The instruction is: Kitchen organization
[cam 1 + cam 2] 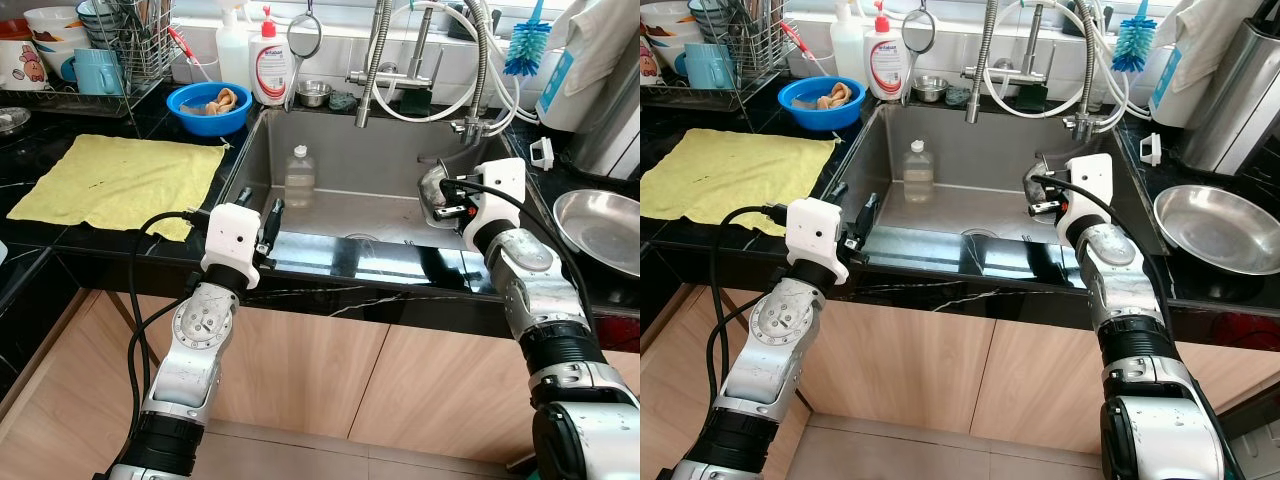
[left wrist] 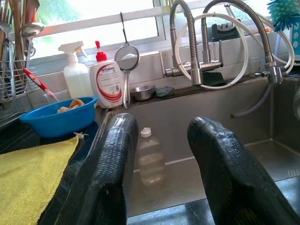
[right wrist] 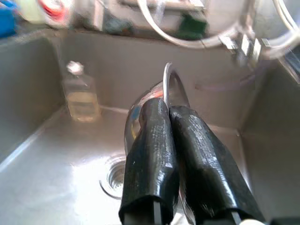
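Observation:
My right gripper [image 3: 167, 107] is shut on the rim of a small steel bowl [image 3: 176, 84]. It holds the bowl on edge above the right side of the steel sink [image 1: 350, 215]. My left gripper [image 1: 258, 208] hovers open over the sink's front left edge with nothing between its fingers [image 2: 117, 140]. A clear plastic bottle [image 1: 299, 175] with pale liquid stands upright in the sink near the back left wall, ahead of the left gripper.
A yellow cloth [image 1: 115, 180] lies on the black counter to the left, with a blue bowl [image 1: 208, 108] and a dish rack [image 1: 90, 50] behind it. A wide steel bowl [image 1: 600, 230] sits on the right counter. Faucets and hoses [image 1: 375, 60] rise behind the sink, beside soap bottles [image 1: 268, 60].

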### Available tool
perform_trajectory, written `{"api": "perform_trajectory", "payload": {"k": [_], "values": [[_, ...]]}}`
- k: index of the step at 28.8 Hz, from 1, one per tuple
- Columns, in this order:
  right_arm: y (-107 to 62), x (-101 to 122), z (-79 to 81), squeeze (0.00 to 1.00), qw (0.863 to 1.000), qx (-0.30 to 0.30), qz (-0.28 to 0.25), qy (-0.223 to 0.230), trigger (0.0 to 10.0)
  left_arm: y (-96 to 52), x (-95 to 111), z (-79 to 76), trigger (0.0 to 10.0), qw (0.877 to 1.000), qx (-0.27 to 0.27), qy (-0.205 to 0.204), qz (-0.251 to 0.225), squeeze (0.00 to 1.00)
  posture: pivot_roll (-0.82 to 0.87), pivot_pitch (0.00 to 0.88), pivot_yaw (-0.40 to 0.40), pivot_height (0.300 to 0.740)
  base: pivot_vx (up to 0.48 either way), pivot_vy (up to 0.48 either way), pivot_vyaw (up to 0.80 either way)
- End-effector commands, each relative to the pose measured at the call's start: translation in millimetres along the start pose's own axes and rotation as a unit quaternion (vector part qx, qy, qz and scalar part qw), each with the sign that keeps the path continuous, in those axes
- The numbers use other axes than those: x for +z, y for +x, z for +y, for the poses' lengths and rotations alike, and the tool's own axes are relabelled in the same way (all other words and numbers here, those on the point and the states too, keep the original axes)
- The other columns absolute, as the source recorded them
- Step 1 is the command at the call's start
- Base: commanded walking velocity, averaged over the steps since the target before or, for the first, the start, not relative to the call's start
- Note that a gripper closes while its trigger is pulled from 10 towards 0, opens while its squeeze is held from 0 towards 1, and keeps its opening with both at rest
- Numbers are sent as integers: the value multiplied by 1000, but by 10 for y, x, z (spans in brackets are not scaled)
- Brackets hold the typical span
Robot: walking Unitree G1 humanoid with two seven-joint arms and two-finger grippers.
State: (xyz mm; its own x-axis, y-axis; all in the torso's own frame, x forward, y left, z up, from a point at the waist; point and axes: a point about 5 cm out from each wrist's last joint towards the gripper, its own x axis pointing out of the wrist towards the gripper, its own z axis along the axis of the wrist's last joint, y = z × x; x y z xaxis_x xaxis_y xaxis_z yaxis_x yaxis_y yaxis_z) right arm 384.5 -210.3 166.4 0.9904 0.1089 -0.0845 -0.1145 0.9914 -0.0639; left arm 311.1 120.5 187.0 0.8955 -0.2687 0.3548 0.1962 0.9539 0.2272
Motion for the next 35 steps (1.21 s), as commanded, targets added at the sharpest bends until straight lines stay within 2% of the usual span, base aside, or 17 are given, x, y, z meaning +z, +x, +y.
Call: {"api": "perform_trajectory", "payload": {"k": [1, 3, 4, 5, 6, 17, 18, 19, 20, 24, 25, 30, 31, 33, 34, 35], "values": [[-16, -47, -120, 0, 999, -40, 10, 7, 10000, -3, 29, 0, 10000, 1000, -4, 8, -1, 0, 82, 0, -41, 740, 0, 0, 0], [-20, -61, -139, 0, 999, -51, 11, 17, 10000, -5, 29, 4, 10000, 1000, -5, 9, -1, 0, 86, 0, -37, 740, 0, 0, 0], [-24, -70, -153, 157, 998, -58, 12, 23, 10000, -4, 31, 3, 10000, 1000, -6, 9, -1, 0, 86, 0, -37, 740, 0, 0, 0], [-26, -80, -153, 898, 998, -60, 13, 24, 10000, -5, 32, 5, 10000, 1000, -7, 9, -1, 0, 86, 0, -30, 740, 0, 0, 0], [-28, -86, -150, 1000, 998, -60, 12, 25, 10000, -7, 33, 2, 10000, 1000, -9, 9, -1, 0, 86, 0, -30, 740, 0, 0, 0], [-18, -70, -148, 1000, 997, -73, -4, 24, 10000, -6, 39, -21, 10000, 1000, -15, 9, -2, 0, 86, 0, -24, 740, 0, 0, 0], [-20, -32, -144, 604, 997, -75, -15, 22, 10000, -6, 41, -21, 10000, 1000, -16, 9, -3, 0, 87, 0, -24, 740, 0, 0, 0], [-20, -32, -144, 604, 997, -75, -15, 22, 10000, -6, 41, -21, 10000, 1000, -16, 9, -3, 0, 87, 0, -24, 740, 0, 0, 0], [-22, -2, -138, 0, 997, -76, -23, 19, 10000, -5, 41, -19, 10000, 1000, -16, 9, -3, 0, 87, 0, -24, 740, 0, 0, 0], [-41, 107, -147, 0, 995, -89, -50, 8, 10000, 3, 45, -16, 10000, 1000, -16, 9, -4, 0, 87, 0, -25, 740, 0, 0, 0], [-67, 164, -183, 0, 993, -105, -57, -10, 10000, 7, 46, -11, 10000, 1000, -15, 9, -3, 0, 83, 0, -25, 740, 0, 0, 0], [-146, 207, -305, 0, 988, -143, -36, -54, 10000, -2, 32, -9, 10000, 1000, -15, 9, 0, 0, 72, 0, -21, 740, 0, 0, 0], [-194, 246, -372, 0, 984, -162, -36, -66, 10000, -1, 31, -14, 10000, 1000, -16, 8, 1, 0, 68, 0, -19, 740, 0, 0, 0], [-217, 255, -413, 0, 982, -173, -31, -64, 10000, 1, 31, -15, 10000, 1000, -17, 7, 1, 0, 66, 0, -17, 740, 0, 0, 0], [-240, 256, -458, 569, 980, -187, -22, -66, 10000, 5, 31, -17, 10000, 1000, -17, 7, 1, 0, 61, 0, -15, 740, 0, 0, 0], [-244, 257, -468, 569, 979, -190, -19, -66, 10000, 7, 31, -17, 10000, 1000, -17, 7, 1, 0, 61, 0, -15, 740, 0, 0, 0]]}}
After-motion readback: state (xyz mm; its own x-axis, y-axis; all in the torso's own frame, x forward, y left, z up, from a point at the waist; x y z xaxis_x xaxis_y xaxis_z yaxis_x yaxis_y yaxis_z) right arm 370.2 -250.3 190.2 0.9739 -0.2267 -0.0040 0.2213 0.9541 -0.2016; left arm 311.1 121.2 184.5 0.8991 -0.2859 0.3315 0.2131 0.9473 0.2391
